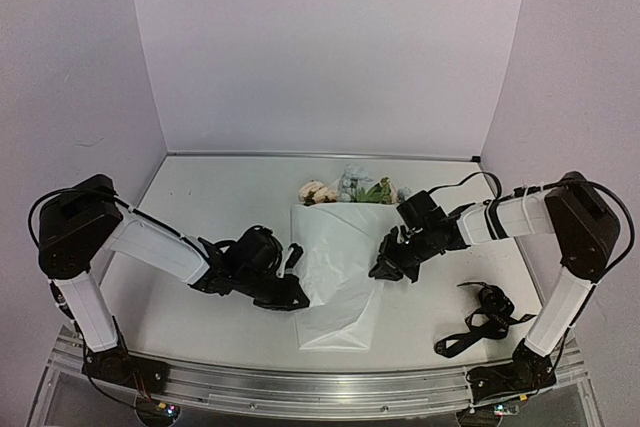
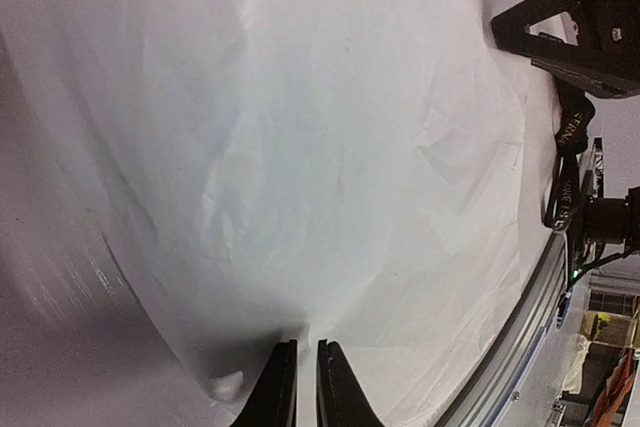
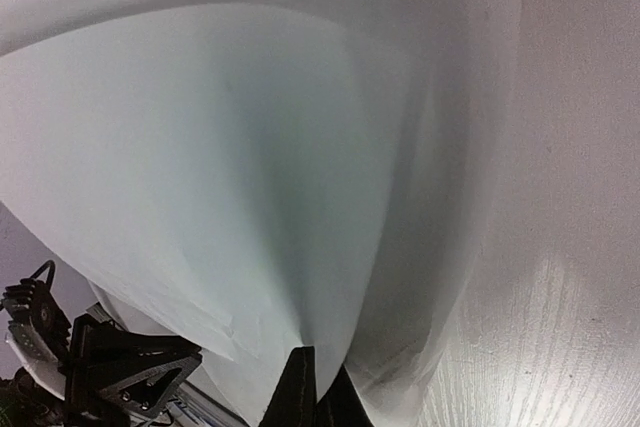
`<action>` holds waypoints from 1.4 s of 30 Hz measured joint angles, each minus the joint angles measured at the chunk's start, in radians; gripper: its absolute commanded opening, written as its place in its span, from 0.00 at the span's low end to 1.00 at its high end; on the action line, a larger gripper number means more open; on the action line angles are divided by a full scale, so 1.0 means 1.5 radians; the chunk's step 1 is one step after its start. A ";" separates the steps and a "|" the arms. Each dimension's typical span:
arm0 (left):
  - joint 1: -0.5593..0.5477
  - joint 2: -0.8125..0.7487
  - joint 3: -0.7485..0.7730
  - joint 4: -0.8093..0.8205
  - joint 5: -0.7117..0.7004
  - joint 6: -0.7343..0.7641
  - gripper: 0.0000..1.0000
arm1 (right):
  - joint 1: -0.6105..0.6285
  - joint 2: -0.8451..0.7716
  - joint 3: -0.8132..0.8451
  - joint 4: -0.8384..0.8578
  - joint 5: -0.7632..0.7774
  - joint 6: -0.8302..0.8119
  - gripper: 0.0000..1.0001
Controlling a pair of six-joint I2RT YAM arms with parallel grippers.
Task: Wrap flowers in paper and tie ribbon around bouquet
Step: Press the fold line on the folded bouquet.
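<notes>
The white paper (image 1: 338, 265) lies mid-table, folded over the stems. The flowers (image 1: 347, 190), peach and pale blue blooms with green leaves, stick out past its far edge. My left gripper (image 1: 298, 299) is at the paper's left edge. In the left wrist view its jaws (image 2: 306, 347) stand almost together with the paper (image 2: 300, 147) pinched in the narrow gap. My right gripper (image 1: 380, 270) is shut on the paper's right edge, and in the right wrist view the sheet (image 3: 230, 167) rises in a curve from the jaws (image 3: 318, 372). The black ribbon (image 1: 485, 317) lies loose near the right arm's base.
The white table (image 1: 220, 207) is walled by pale panels at the back and sides. A metal rail (image 1: 320, 389) runs along the near edge. The lettered ribbon (image 2: 568, 162) also shows in the left wrist view, below the right arm's black bracket (image 2: 590, 17).
</notes>
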 measured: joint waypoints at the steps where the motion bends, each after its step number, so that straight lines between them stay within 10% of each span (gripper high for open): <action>1: 0.000 0.002 -0.001 0.003 0.003 -0.003 0.12 | 0.000 0.000 0.000 -0.002 0.000 -0.002 0.00; 42: -0.111 0.010 -0.025 0.016 0.062 -0.023 0.05 | 0.010 -0.054 0.016 -0.143 0.028 -0.086 0.00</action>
